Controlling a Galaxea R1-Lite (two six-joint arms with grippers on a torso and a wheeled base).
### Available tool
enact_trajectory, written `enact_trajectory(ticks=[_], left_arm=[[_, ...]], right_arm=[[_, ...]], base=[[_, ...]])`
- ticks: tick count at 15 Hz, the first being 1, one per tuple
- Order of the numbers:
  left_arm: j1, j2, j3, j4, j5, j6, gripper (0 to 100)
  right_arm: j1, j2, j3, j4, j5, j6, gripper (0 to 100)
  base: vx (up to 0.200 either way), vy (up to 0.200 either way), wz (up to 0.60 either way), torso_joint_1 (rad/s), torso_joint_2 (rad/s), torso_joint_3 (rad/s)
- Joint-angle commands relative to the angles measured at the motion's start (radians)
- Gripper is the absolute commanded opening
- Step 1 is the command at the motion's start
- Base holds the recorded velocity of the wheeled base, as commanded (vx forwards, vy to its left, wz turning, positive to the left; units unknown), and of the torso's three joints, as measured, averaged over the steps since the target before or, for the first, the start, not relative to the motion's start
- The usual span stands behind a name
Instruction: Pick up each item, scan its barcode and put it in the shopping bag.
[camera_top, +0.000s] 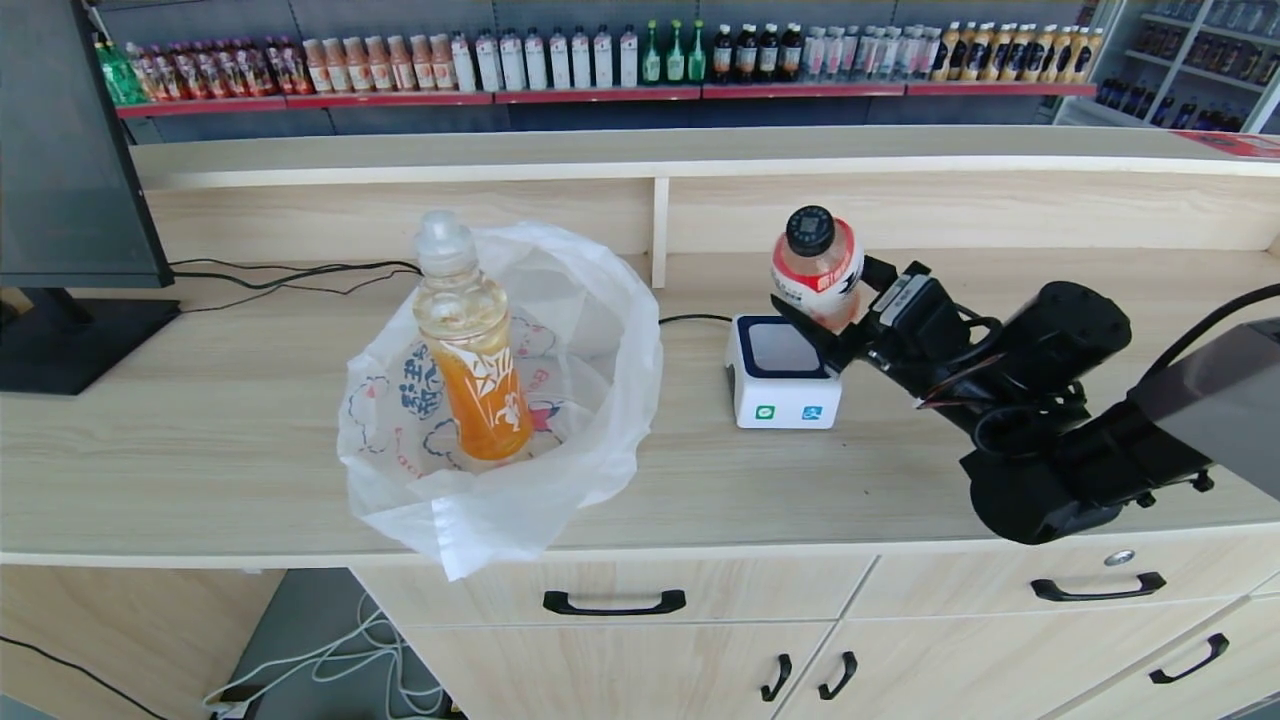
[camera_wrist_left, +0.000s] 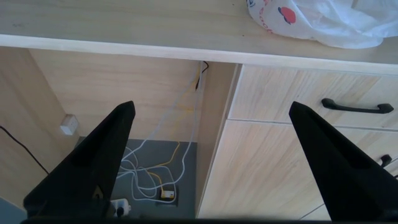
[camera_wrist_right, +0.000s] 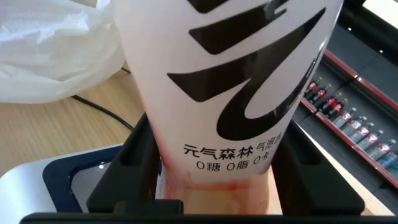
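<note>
A wooden shop counter (camera_top: 200, 430) stands before stocked drink shelves (camera_top: 600, 95). The right gripper (camera_top: 836, 306) clamps a black-capped drink bottle (camera_top: 815, 262) just above the white scanner (camera_top: 785, 385). Near it, the shopping bag (camera_top: 600, 330) holds an upright orange drink bottle (camera_top: 470, 340). The left gripper (camera_wrist_left: 208, 162) is spread wide, facing the counter front.

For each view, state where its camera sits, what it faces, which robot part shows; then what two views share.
Head: on the head, looking down at the counter; right gripper holds pink bottle over scanner.
Left wrist: above counter edge, facing drawers; open left gripper.
Right wrist: close on the pink bottle, right gripper.
Shared: shopping bag, all three.
</note>
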Motion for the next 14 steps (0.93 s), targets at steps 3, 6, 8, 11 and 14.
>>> enact_trajectory(ticks=[3, 6, 8, 11, 14], left_arm=[[0.000, 0.000, 0.000, 0.000, 0.000, 0.000, 100], [0.000, 0.000, 0.000, 0.000, 0.000, 0.001, 100], [0.000, 0.000, 0.000, 0.000, 0.000, 0.001, 100], [0.000, 0.000, 0.000, 0.000, 0.000, 0.001, 100], [0.001, 0.000, 0.000, 0.001, 0.000, 0.001, 100]], right_arm=[[0.032, -0.029, 0.028, 0.002, -0.027, 0.033, 0], [0.088, -0.098, 0.016, 0.002, -0.179, 0.133, 0], [0.103, -0.138, 0.018, 0.002, -0.210, 0.161, 0], [0.117, -0.190, 0.057, 0.002, -0.233, 0.211, 0], [0.149, -0.310, 0.232, 0.002, -0.409, 0.360, 0]], base=[[0.000, 0.000, 0.00, 0.000, 0.00, 0.000], [0.000, 0.000, 0.00, 0.000, 0.00, 0.000], [0.000, 0.000, 0.00, 0.000, 0.00, 0.000], [0.000, 0.000, 0.00, 0.000, 0.00, 0.000], [0.000, 0.000, 0.00, 0.000, 0.00, 0.000]])
